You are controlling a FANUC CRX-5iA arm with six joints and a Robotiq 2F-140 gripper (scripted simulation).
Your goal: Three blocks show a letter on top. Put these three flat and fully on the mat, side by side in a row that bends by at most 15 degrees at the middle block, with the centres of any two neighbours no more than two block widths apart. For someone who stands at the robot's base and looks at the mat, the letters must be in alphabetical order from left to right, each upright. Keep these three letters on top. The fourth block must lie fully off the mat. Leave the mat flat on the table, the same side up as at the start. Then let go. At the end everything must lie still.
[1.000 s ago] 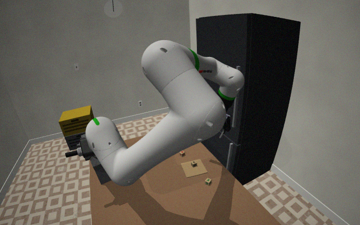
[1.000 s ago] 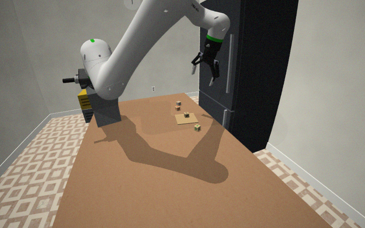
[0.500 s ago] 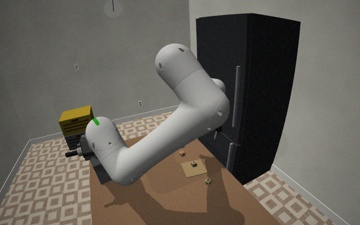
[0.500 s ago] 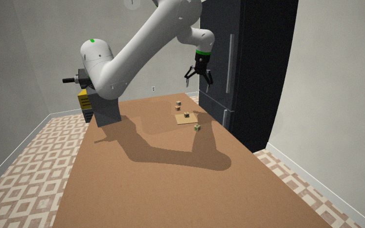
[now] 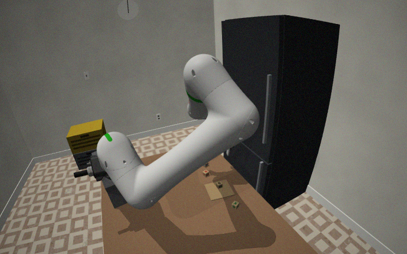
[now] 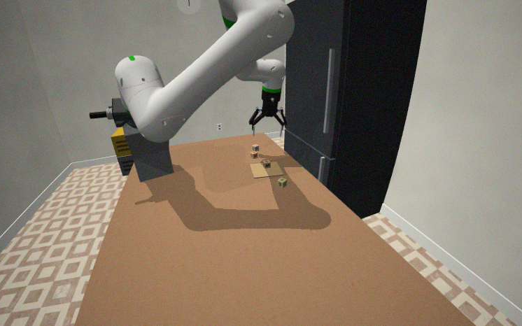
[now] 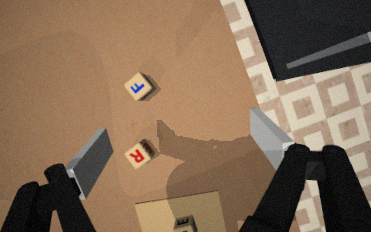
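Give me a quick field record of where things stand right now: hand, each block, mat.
hand: open, holding nothing, above the table over the F and R blocks
F block: blue letter up, on the table, off the mat
R block: red letter up, on the table, off the mat, between the fingers in the wrist view
block on mat: near the mat's far edge; top mark unreadable
green-marked block: on the table, off the mat
mat: flat on the table

mat (image 7: 179,212) and its block (image 7: 186,223) cut off below.
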